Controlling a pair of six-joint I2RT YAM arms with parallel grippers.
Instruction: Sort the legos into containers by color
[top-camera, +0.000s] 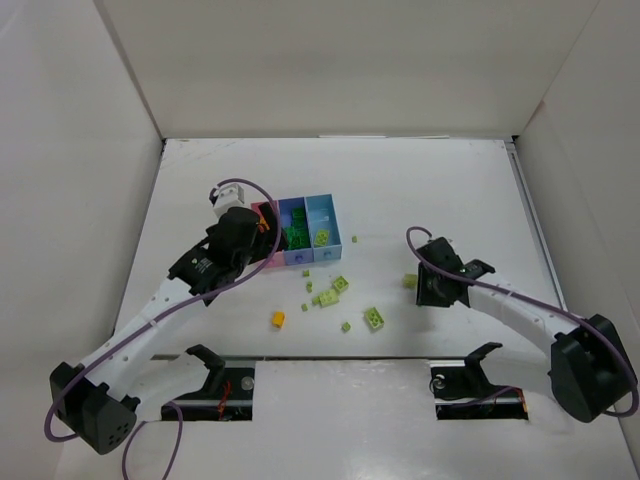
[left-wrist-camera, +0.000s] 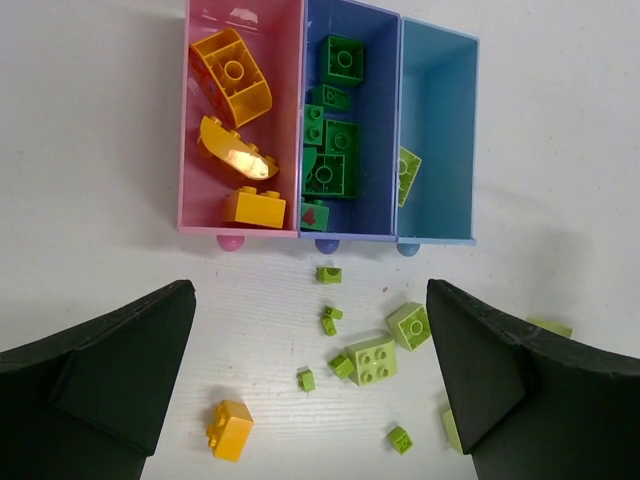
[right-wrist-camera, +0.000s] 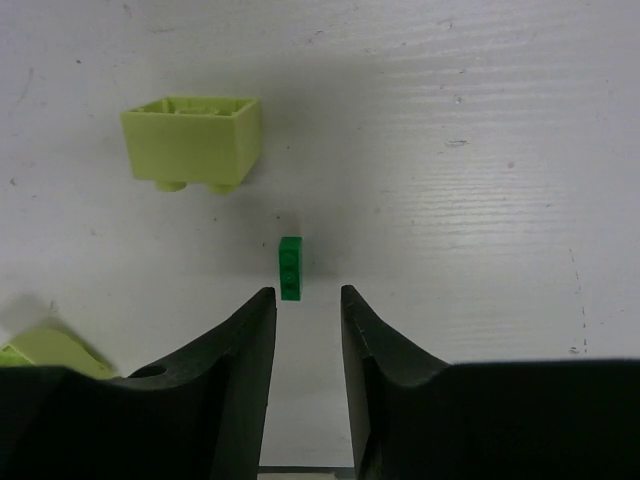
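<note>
Several small studded plastic legos (top-camera: 374, 317) lie loose on the white tabletop (top-camera: 420, 180), between its near edge and its middle. One orange-yellow brick (left-wrist-camera: 230, 430) sits closest to the near edge, with a scatter of pale lime green bricks (left-wrist-camera: 370, 360) and smaller green bits beside it.

Toward the right edge, the right gripper (right-wrist-camera: 307, 296) hangs low over a tiny dark green brick (right-wrist-camera: 290, 268). Its black fingers (right-wrist-camera: 240, 370) are drawn in to a narrow gap that holds nothing, and the brick lies just ahead of the tips. Beyond it, a hollow lime green block (right-wrist-camera: 192, 140) shows its open underside.

Left of centre, the left gripper (left-wrist-camera: 310, 390) hovers with jaws spread wide and empty, above the pink bin at the left end of the containers (left-wrist-camera: 340, 237), three narrow plastic bins joined in a row.

- The pink bin (left-wrist-camera: 283, 40) holds three orange-yellow pieces.
- The periwinkle blue bin (left-wrist-camera: 380, 120) holds a cluster of dark green bricks.
- The light blue bin (left-wrist-camera: 440, 100) holds a single lime green brick.

Judged progress: orange and dark green appear mostly sorted. One orange brick, the tiny dark green one and nearly all the lime remain on the tabletop.
</note>
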